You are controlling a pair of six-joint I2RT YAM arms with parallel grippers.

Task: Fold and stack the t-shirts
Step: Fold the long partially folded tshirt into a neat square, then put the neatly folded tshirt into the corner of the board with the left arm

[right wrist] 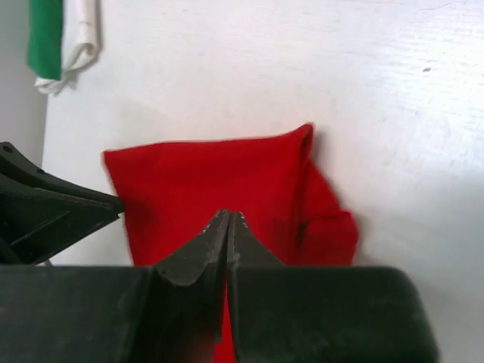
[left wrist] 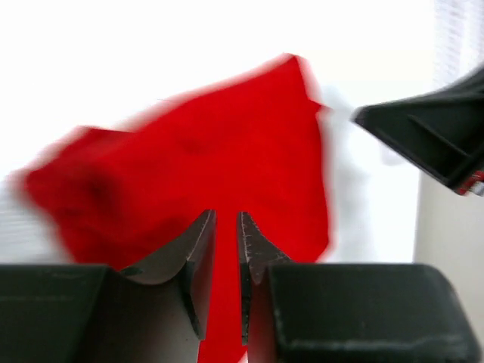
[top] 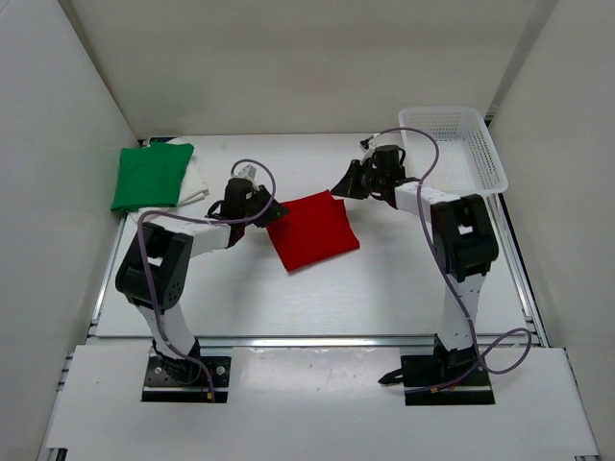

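The red t-shirt (top: 312, 232) lies folded into a tilted square mid-table; it also shows in the left wrist view (left wrist: 227, 151) and the right wrist view (right wrist: 212, 181). My left gripper (top: 276, 213) is at its left corner, jaws a narrow gap apart (left wrist: 226, 219) with red cloth showing through, holding nothing. My right gripper (top: 338, 184) is at its far corner, fingers pressed together (right wrist: 229, 218) and empty above the cloth. The green t-shirt (top: 149, 176) lies folded on the white t-shirt (top: 195, 182) at the far left.
A white mesh basket (top: 485, 154) stands at the far right, beside the right arm. White walls close in the table on the left, back and right. The green and white stack also shows in the right wrist view (right wrist: 44, 38).
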